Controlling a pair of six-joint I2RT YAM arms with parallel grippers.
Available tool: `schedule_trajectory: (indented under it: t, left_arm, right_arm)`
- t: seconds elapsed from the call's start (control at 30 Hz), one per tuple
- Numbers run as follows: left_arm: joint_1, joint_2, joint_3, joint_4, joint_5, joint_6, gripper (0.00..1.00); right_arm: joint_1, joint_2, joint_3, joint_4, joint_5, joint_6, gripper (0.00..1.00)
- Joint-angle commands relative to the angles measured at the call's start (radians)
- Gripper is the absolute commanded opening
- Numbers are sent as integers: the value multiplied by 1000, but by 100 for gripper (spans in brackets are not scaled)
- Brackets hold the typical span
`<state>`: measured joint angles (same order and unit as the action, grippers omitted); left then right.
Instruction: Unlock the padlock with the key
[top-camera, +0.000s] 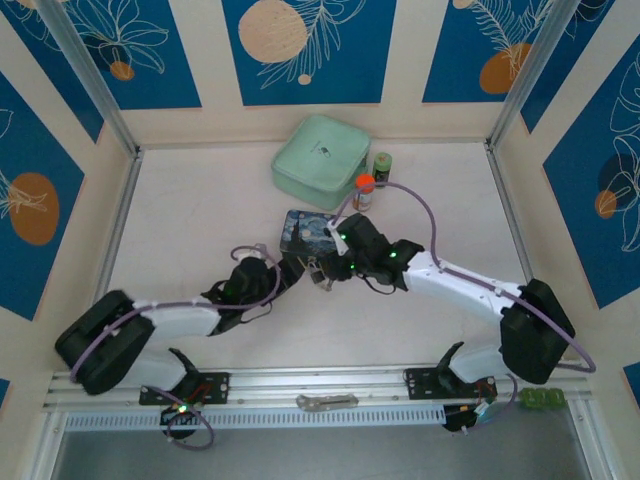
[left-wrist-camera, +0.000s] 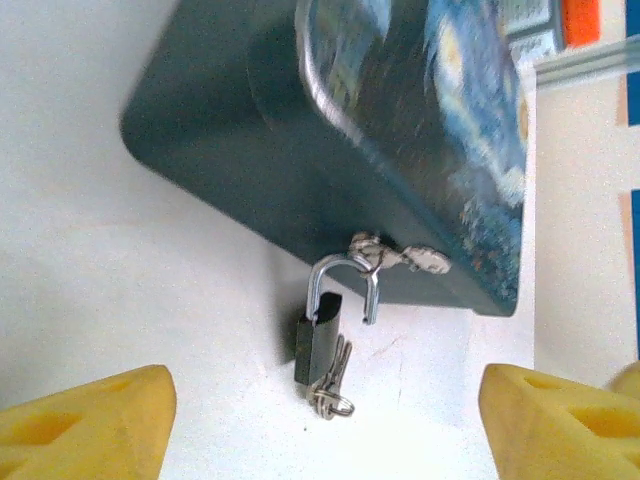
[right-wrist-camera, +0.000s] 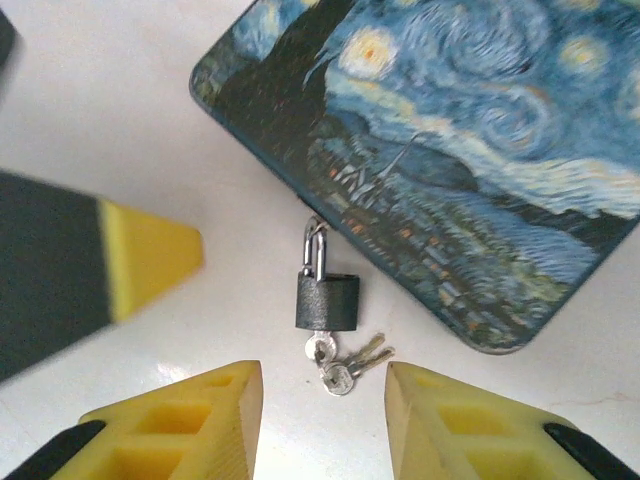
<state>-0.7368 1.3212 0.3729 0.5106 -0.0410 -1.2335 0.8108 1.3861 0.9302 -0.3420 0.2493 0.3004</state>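
Right gripper (right-wrist-camera: 322, 392) spread, empty | left gripper (left-wrist-camera: 325, 405) spread, empty | we see padlock (right-wrist-camera: 327, 300) hooked on tin (right-wrist-camera: 450, 150) latch, near side | key (right-wrist-camera: 322, 349) touching padlock base

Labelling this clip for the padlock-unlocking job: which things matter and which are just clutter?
Job: padlock, key, blue painted tin whose latch the padlock hangs on.
Clutter: mint-green case, orange-capped bottle, dark bottle, silver metal piece.
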Motion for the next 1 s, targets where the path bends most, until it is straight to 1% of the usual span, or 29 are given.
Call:
schedule_trajectory:
  t: [0.0,0.1,0.17,0.27,0.3,0.43,0.5,0.6,0.7,0.83,0.9,0.97]
  left_arm:
    - [71,-95,-5,-203,-81,74,82]
    - [142,-154,-5,-244,-77,112,84]
    - [186,-172,-3,-245,-64,133,84]
    - [232,-171,-5,-220,-40,139,84]
    - [240,-167,-8,-205,-35,136,84]
    - [258,-133,-20,-128,-5,114,84]
    - [260,-112,-20,-100,11,108,84]
    - [264,-74,-16,-50,30,112,84]
    - [280,-23,15,7,74,153,84]
    - [313,90,109,86,176,218,84]
    - [333,160,155,137,233,223,84]
    - [346,234,195,228,296,220,79]
  right_arm:
    - [73,89,62,-49,111,19,39]
    - [127,197,144,-112,192,38,44]
    - [157,270,199,-148,238,53,45]
    - [176,359,268,-191,293,88,46]
    - [179,382,283,-203,309,98,46]
    - [185,453,333,-240,360,110,54]
    - [186,466,337,-241,362,114,54]
    - [186,474,330,-243,360,133,55]
    - [185,486,316,-231,351,146,54]
    - [184,496,299,-200,342,146,50]
    - [182,500,293,-186,333,143,50]
    - [182,504,289,-189,339,144,50]
